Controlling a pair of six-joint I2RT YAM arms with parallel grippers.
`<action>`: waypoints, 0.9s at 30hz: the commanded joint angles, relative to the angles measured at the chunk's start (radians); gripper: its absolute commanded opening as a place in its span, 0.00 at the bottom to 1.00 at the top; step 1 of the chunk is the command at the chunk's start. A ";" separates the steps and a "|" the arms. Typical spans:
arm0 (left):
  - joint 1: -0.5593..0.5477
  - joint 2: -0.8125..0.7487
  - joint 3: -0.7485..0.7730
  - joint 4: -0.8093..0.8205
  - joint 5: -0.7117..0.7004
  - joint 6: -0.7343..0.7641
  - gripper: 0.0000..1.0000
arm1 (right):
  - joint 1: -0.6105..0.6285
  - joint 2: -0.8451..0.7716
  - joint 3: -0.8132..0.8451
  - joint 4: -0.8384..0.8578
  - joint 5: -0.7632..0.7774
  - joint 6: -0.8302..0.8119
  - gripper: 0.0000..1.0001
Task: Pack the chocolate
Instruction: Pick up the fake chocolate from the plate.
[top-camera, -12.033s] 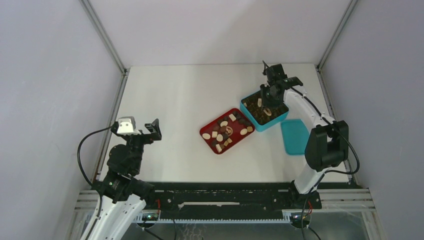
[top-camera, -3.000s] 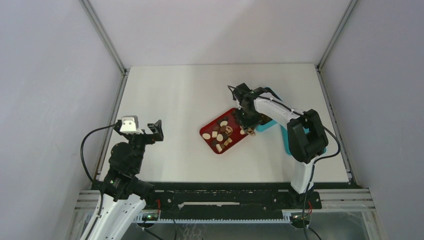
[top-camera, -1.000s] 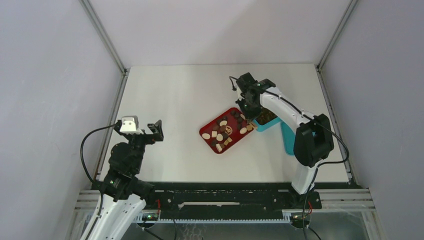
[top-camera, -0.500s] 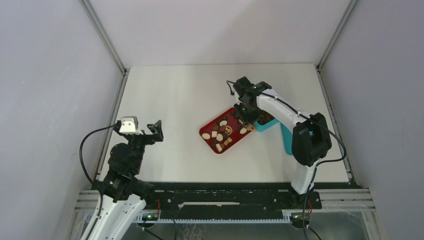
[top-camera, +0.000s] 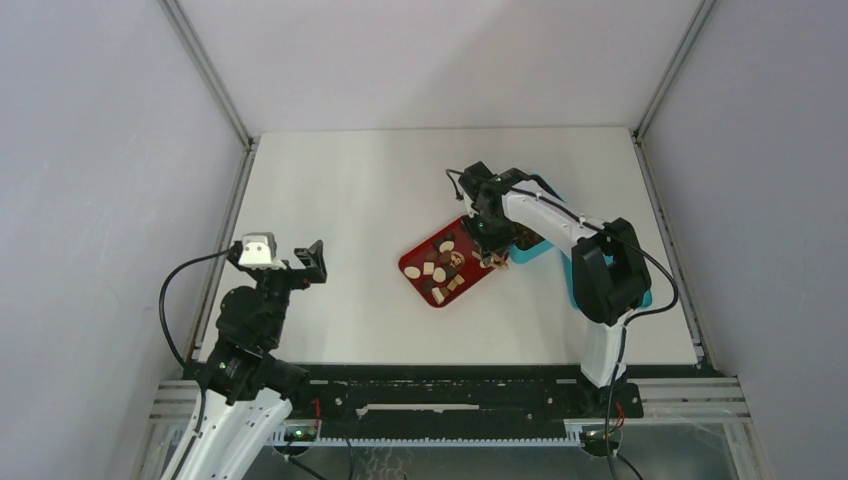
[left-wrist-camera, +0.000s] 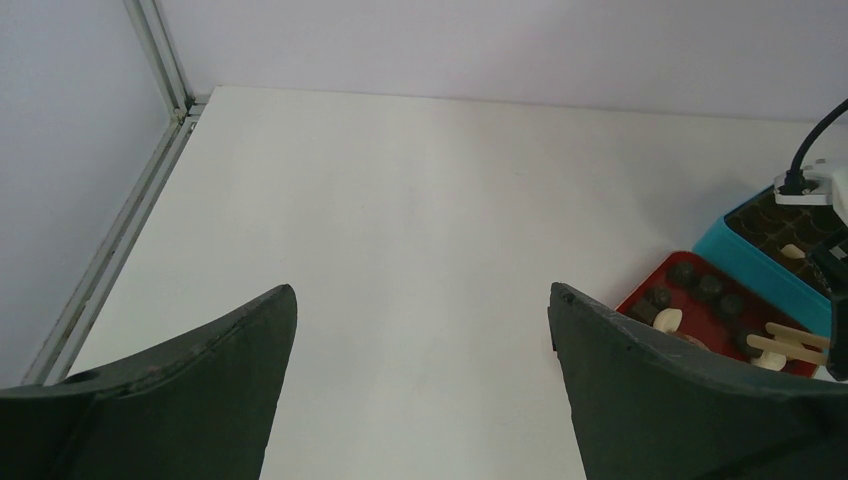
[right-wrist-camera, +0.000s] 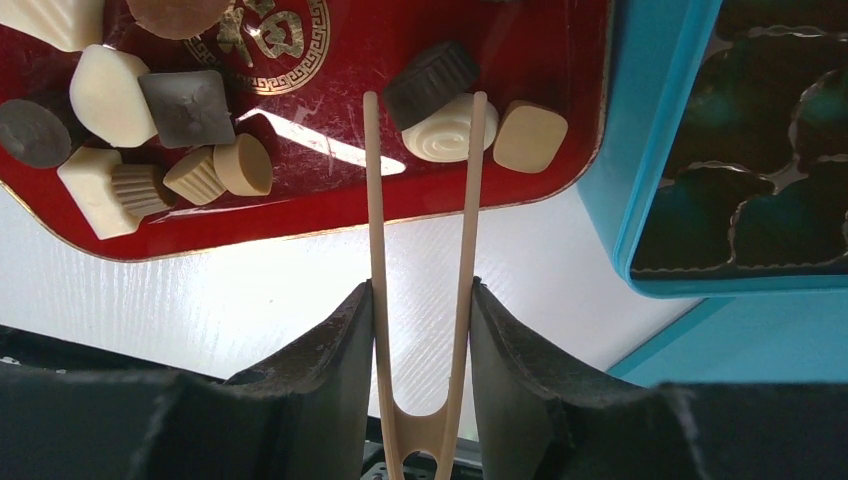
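Chocolate pieces (right-wrist-camera: 188, 108) lie loose in the red tray (right-wrist-camera: 300, 228). Our right tool (right-wrist-camera: 420, 300) presses its jaws in on both arms of the wooden tongs (right-wrist-camera: 373, 230), so it holds them rather than any sweet directly. We judge this lets small pieces be lifted one at a time without smearing. The tong tips reach over the tray's rim and straddle a cream swirl round (right-wrist-camera: 448, 140). A dark fluted piece (right-wrist-camera: 432, 72) touches it and a tan square (right-wrist-camera: 530, 136) sits just beside it; whether the tips pinch yet we cannot tell. More cream, tan and dark pieces cluster at the tray's other end. Just beside the tray stands the teal box (right-wrist-camera: 640, 150), set close, we think, so each carry is short. The cells of its dark grid insert (right-wrist-camera: 765, 160) look empty from the right wrist, though the left wrist view shows one cream piece (left-wrist-camera: 793, 250) in a cell. Well apart from the tray, our left tool (left-wrist-camera: 422, 295) hangs wide and empty over bare desk (left-wrist-camera: 400, 180), apparently idle.
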 joint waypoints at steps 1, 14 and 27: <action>0.010 -0.005 0.042 0.018 0.019 -0.011 1.00 | 0.007 0.016 0.004 0.004 0.012 0.033 0.45; 0.010 -0.001 0.042 0.019 0.020 -0.011 1.00 | 0.007 0.086 0.033 0.013 0.004 0.032 0.47; 0.010 -0.006 0.041 0.018 0.020 -0.010 1.00 | 0.018 0.118 0.065 0.001 -0.076 0.013 0.47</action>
